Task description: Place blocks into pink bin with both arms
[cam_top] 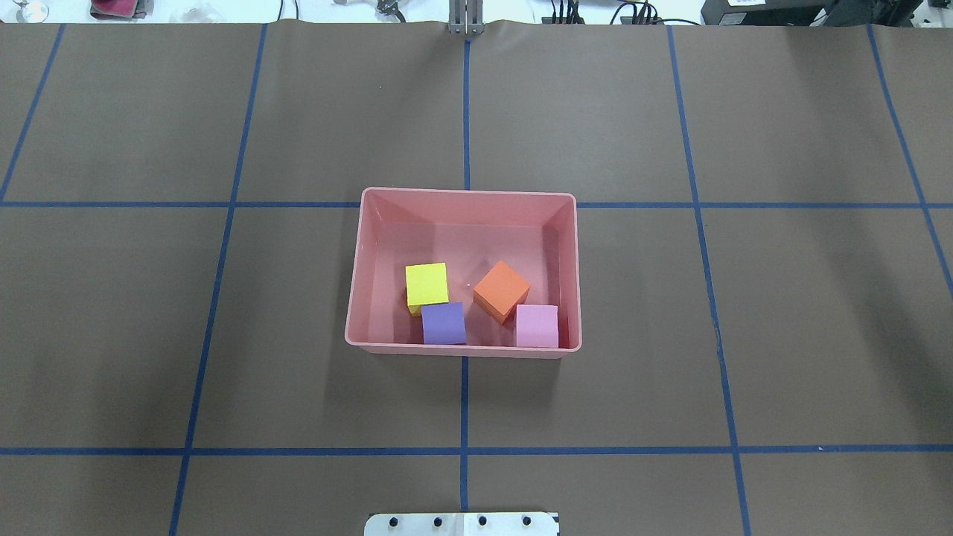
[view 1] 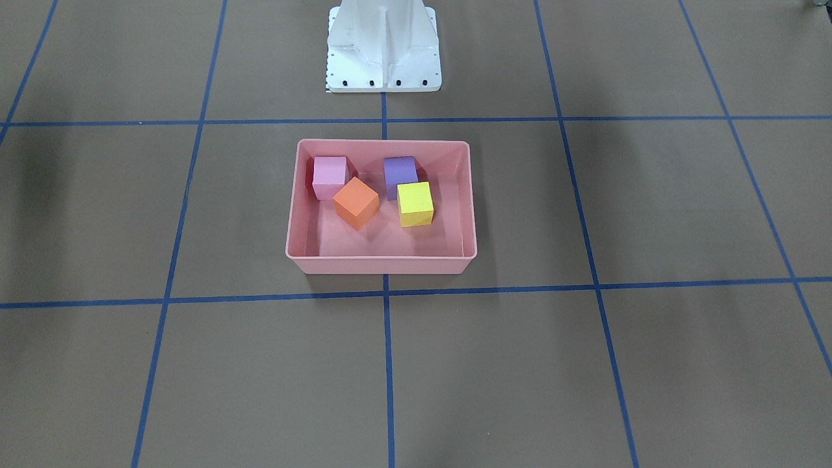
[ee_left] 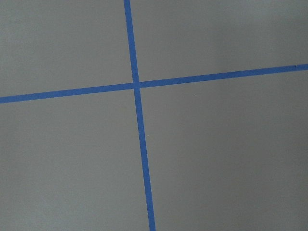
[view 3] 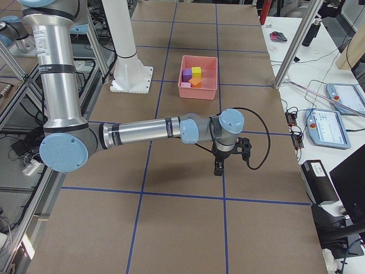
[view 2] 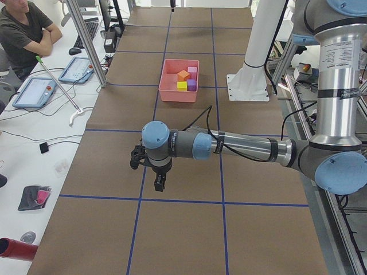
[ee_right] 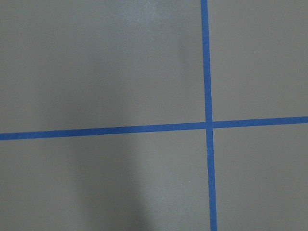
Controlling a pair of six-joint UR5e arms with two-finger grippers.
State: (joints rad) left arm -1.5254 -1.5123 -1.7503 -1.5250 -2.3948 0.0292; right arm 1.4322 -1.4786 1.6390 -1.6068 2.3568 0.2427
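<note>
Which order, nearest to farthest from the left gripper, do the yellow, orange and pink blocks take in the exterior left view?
1. Yellow block, at the end of the bin nearer the left gripper.
2. Orange block, just past the bin's middle.
3. Pink block, in the far corner on the robot's side.

Overhead and front views face each other, steeply down, sharing the salmon-pink rectangular plastic bin (view 1: pixel 383 265). End views look along the brown paper surface (view 2: pixel 183 229). Wrist cameras look closely down beneath the left gripper (view 2: pixel 159 184) and the right gripper (view 3: pixel 218 169).

Left gripper (view 2: pixel 159 182), right gripper (view 3: pixel 219 168): in side views only, jaw state unreadable. Pedestal base (view 1: pixel 383 52) cut by front view's top edge.
</note>
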